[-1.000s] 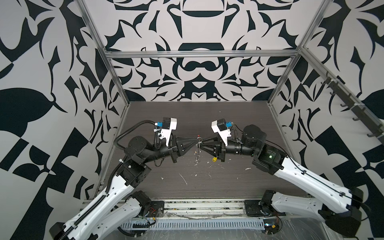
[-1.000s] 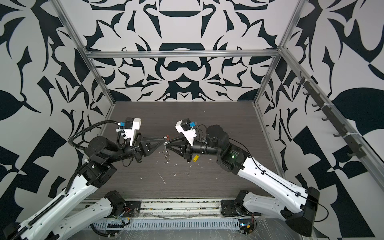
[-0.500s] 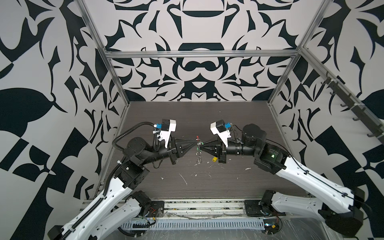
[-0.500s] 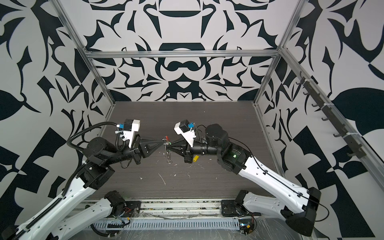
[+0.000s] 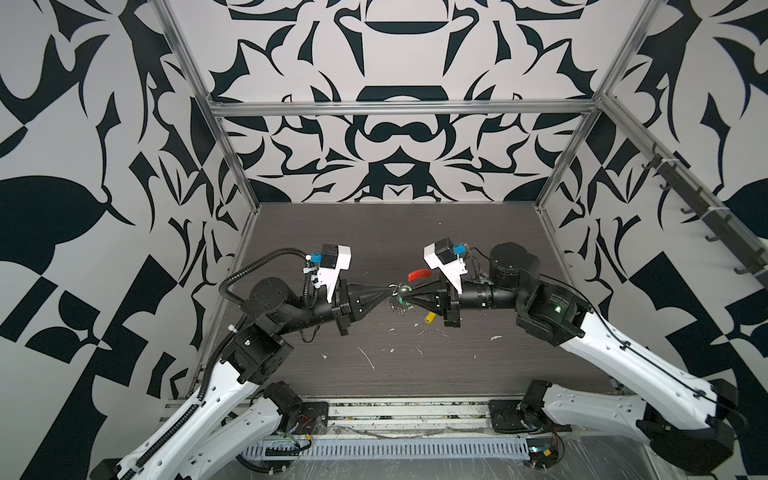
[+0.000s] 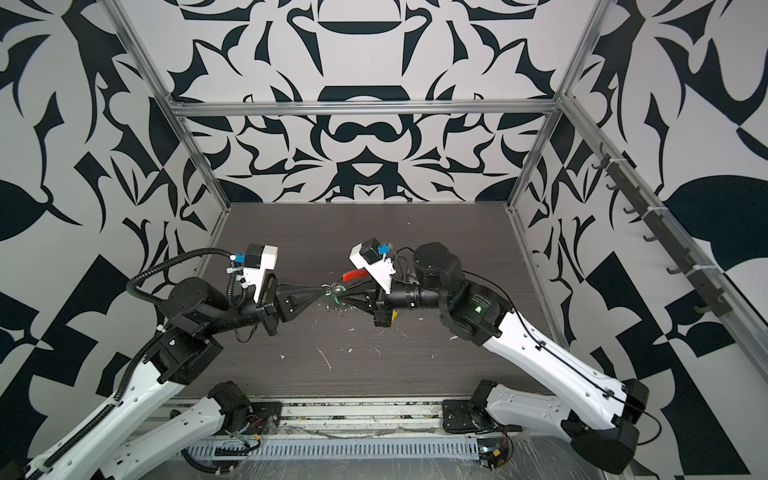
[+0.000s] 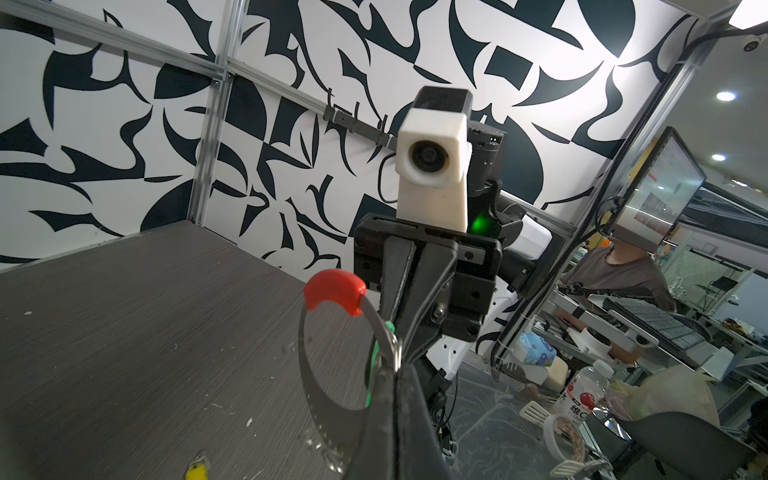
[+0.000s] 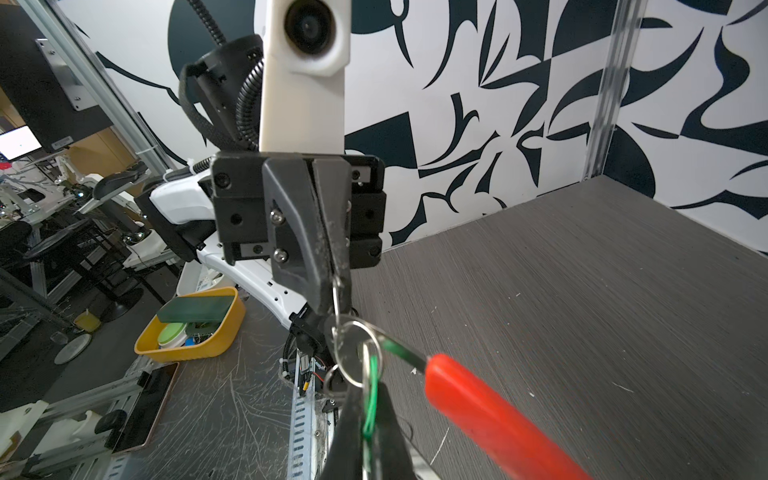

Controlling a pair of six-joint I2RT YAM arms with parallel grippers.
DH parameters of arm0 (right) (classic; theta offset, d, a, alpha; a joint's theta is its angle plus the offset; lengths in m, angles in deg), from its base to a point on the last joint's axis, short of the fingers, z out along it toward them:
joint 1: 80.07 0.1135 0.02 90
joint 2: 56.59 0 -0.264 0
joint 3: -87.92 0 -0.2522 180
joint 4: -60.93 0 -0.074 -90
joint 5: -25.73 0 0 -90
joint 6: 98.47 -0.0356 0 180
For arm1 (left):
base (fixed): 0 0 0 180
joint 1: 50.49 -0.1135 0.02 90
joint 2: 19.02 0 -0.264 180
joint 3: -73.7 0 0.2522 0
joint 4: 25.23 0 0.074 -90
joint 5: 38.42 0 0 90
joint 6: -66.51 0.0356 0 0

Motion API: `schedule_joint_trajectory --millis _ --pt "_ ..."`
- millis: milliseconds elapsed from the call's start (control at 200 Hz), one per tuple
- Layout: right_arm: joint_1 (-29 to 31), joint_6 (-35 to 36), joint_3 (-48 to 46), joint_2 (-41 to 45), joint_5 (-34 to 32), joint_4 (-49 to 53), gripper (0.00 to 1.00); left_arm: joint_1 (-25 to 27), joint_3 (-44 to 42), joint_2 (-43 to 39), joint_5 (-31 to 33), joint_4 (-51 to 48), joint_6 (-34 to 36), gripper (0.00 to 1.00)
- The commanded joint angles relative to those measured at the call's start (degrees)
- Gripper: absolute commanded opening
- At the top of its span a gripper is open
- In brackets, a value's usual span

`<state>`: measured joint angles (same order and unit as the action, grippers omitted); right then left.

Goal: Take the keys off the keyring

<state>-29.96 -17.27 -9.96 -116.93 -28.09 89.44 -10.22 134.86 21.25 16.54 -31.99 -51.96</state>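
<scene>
Reaching in from the front corners of the bench (image 5: pixel 415 374), both arms bend at the elbow and stretch their forearms nearly level toward each other, so the two tips meet nose to nose in the air above the bench's middle. The left arm (image 5: pixel 224 386) rises from the front left corner, the right arm (image 5: pixel 623 365) from the front right.

The left gripper (image 5: pixel 385 292) has its jaws pressed together on the keyring (image 7: pixel 306 374), pinching it where the small silver rings gather. The right gripper (image 5: pixel 406 297) is likewise pressed together, nipping the green key (image 8: pixel 371 401) between its tips. The keyring hangs between the two tips, clear of the bench, its red sleeve (image 5: pixel 419 274) tilted up toward the back edge.

In both top views the keyring shows as a red sleeve and a small cluster of silver and green. The left wrist view shows its grey band curving from the red sleeve round to the left gripper. The right wrist view shows a silver ring (image 8: pixel 357 353) with a green strand running from it into the right gripper's tips.

The yellow key (image 5: pixel 429 317) lies loose on the bench just below the right gripper, toward the front edge. White scraps (image 5: pixel 368 358) litter the bench nearer that edge.
</scene>
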Motion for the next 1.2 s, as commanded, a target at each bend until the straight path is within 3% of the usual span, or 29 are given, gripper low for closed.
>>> schedule_joint_trajectory --millis 0,610,1195 --pt "-1.1 2.3 4.9 0.2 4.5 1.0 0.00 -0.1 2.1 0.1 -1.4 -3.3 1.1 0.00" --pt "-4.8 7.4 10.2 -2.9 9.0 10.6 0.00 0.0 3.9 0.5 -6.3 -6.0 0.5 0.00" --pt "-8.7 8.0 9.2 -4.2 10.2 11.2 0.00 0.0 3.6 -0.9 -13.7 -1.4 -4.0 0.00"
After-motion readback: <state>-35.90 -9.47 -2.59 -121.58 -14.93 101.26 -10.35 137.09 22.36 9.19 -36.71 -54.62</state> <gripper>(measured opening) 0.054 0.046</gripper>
